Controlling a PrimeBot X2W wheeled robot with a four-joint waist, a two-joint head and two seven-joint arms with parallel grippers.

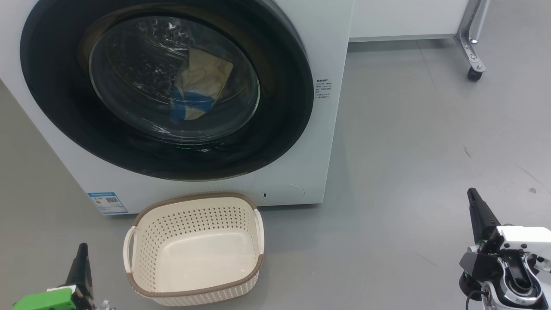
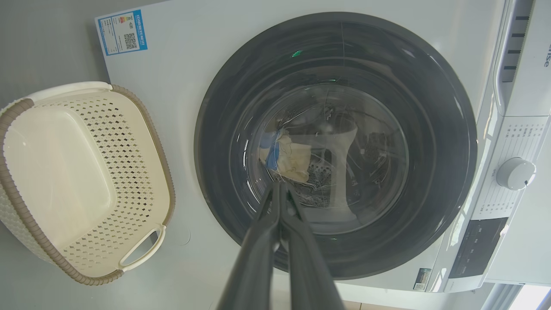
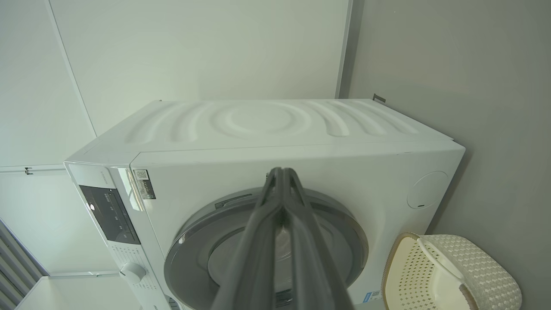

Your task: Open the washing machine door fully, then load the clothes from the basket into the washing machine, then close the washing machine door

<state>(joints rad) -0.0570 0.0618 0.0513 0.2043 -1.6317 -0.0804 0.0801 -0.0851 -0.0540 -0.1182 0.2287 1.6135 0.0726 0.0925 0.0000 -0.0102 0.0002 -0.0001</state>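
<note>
Washing machine door sits closed on the washing machine, with the clothes behind its glass. The basket lies empty on the floor below. The left jaws and right jaws are pressed together, holding nothing. The door lies ahead of both, nearer the left jaws.

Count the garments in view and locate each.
1: a pale yellow garment with a blue band, inside the drum behind the closed washing machine door. More may be hidden; the basket holds none.
</note>
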